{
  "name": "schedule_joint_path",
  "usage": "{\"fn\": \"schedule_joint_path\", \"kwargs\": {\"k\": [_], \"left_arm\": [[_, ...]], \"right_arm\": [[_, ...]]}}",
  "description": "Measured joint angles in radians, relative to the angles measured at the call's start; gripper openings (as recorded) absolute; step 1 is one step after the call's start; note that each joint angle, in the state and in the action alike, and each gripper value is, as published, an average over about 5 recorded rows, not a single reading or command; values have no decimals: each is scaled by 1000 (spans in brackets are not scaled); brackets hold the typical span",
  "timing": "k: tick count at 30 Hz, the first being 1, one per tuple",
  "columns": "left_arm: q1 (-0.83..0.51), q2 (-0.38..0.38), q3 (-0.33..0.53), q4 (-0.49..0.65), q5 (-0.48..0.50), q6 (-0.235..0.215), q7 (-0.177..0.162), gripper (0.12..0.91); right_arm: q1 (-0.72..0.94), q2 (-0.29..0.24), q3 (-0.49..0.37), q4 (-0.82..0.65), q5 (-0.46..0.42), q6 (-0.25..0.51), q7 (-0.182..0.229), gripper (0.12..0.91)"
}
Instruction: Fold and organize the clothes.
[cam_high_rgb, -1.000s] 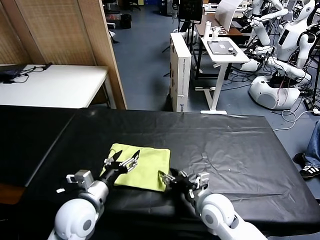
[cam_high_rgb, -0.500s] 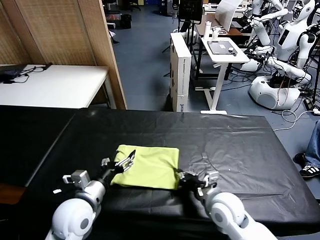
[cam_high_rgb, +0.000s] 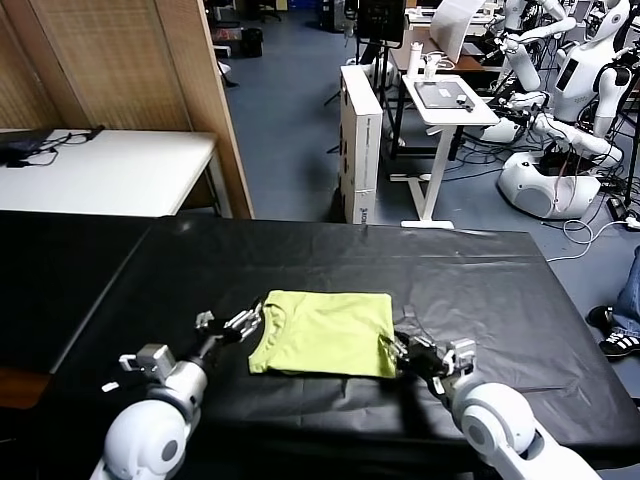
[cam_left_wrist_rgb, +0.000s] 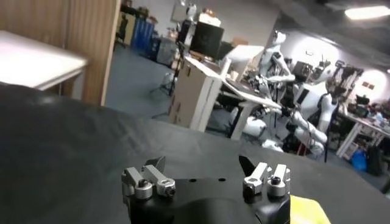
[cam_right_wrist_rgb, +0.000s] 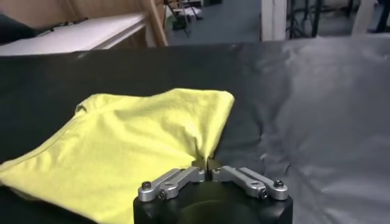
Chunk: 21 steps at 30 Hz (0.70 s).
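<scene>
The lime yellow-green T-shirt (cam_high_rgb: 325, 333) lies folded into a rough rectangle on the black table (cam_high_rgb: 500, 290), plain face up. My right gripper (cam_high_rgb: 392, 348) is shut on the shirt's near right edge; in the right wrist view the cloth (cam_right_wrist_rgb: 134, 146) bunches into the closed gripper (cam_right_wrist_rgb: 207, 165). My left gripper (cam_high_rgb: 238, 324) is open and empty just left of the shirt's left edge; in the left wrist view it (cam_left_wrist_rgb: 201, 165) hangs over bare table with a yellow corner (cam_left_wrist_rgb: 308, 212) beside it.
A lower black surface (cam_high_rgb: 50, 270) adjoins the table on the left, with a white table (cam_high_rgb: 100, 170) behind it. Beyond the far edge stand a tall white box (cam_high_rgb: 360, 140), a white stand (cam_high_rgb: 445, 110) and other robots (cam_high_rgb: 560, 130).
The shirt has slid to the right across the table, pulled by my right gripper. My left gripper is no longer over the left edge and now sits open beside it.
</scene>
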Motion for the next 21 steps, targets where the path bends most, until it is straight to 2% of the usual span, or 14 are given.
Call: {"fn": "schedule_joint_path", "kwargs": {"k": [4,7,12,21], "left_arm": [[14,22,8,8,16,-51,-8,907],[27,39,12,9,34,-85,-22,907],[61,69,0,-5,51,-103,-41,907],[197,73,-80,-56,126,-154,-39,907]], "right_arm": [[-25,-14,24,17,-29,24,-15,792],[-49,-23,45,34,-77,63,-38,888],[-113,-34,88,66,-175,206,-73,906],[-349,-3,224,113,-350,528,-99,907]]}}
